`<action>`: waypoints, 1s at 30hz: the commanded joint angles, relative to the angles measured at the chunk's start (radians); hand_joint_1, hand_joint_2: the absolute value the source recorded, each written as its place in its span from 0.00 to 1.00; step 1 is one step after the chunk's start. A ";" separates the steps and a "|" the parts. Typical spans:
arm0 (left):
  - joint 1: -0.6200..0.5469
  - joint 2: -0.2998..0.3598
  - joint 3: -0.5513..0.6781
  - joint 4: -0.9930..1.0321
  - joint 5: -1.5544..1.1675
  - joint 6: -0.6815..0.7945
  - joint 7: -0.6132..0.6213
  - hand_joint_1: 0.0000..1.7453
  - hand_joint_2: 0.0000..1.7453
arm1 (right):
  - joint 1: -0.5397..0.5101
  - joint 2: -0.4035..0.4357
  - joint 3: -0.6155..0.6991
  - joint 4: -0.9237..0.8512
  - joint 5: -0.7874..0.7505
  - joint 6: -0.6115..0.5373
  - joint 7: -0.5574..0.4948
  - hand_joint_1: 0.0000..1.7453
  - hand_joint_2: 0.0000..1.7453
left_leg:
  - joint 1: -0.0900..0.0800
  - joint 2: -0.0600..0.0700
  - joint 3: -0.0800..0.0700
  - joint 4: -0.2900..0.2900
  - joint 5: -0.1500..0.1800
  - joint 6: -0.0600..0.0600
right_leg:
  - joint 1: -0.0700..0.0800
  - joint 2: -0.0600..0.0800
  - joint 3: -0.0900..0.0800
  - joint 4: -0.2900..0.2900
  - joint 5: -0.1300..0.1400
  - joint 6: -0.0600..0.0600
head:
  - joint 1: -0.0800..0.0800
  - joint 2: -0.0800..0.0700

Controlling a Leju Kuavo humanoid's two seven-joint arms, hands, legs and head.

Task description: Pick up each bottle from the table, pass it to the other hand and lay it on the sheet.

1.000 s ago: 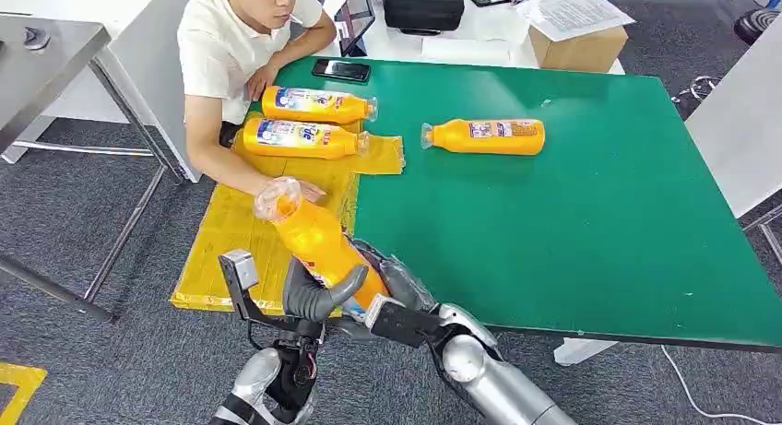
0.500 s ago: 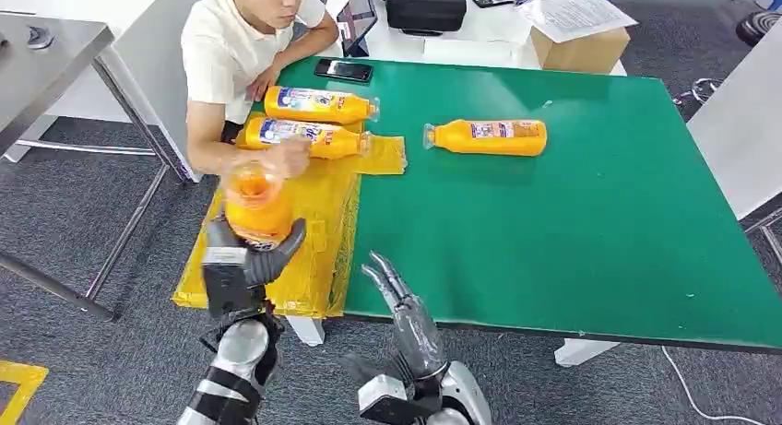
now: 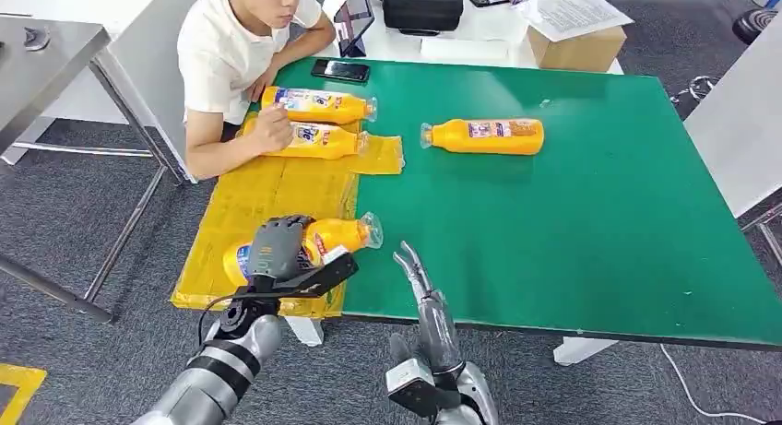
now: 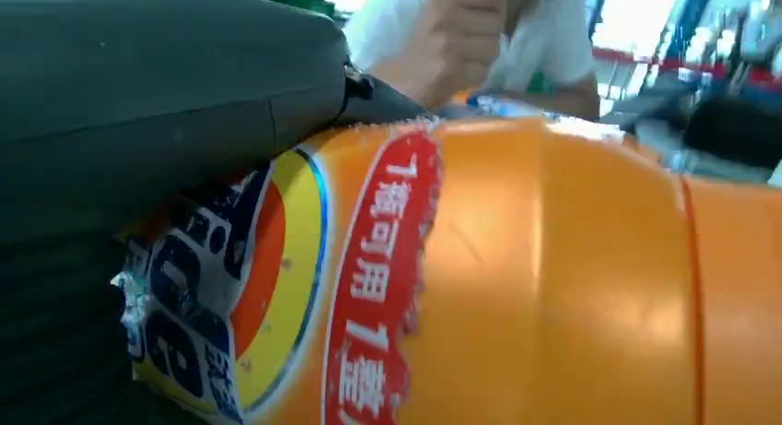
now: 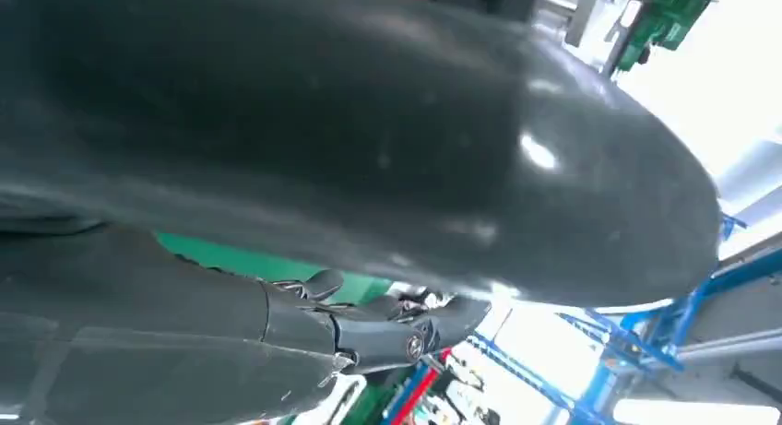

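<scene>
Head view: we're laying the bottle [image 3: 337, 236] on the sheet [image 3: 242, 213], our left hand [image 3: 277, 248] gripping it from above; right hand [image 3: 417, 276] hanging empty beside, fingers straight | Left wrist: we're seeing the label close under our palm; release seems next | Right wrist: blurred, its fingers hard to read

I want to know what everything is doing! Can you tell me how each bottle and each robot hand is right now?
Held bottle: being lowered onto the yellow sheet, gripped.
Two far sheet bottles: lying down; a person's hand touches one.
Table bottle: lying, untouched.
Left hand: grips bottle.
Right hand: open, empty.
</scene>
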 commanded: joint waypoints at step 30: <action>-0.272 0.010 -0.033 0.350 0.161 -0.592 -0.142 0.00 1.00 | -0.045 -0.025 0.027 0.026 -0.159 0.052 -0.003 0.00 0.00 | 0.001 -0.002 0.006 -0.001 0.000 -0.002 | 0.000 0.000 0.006 0.000 0.000 -0.002 | 0.000 0.000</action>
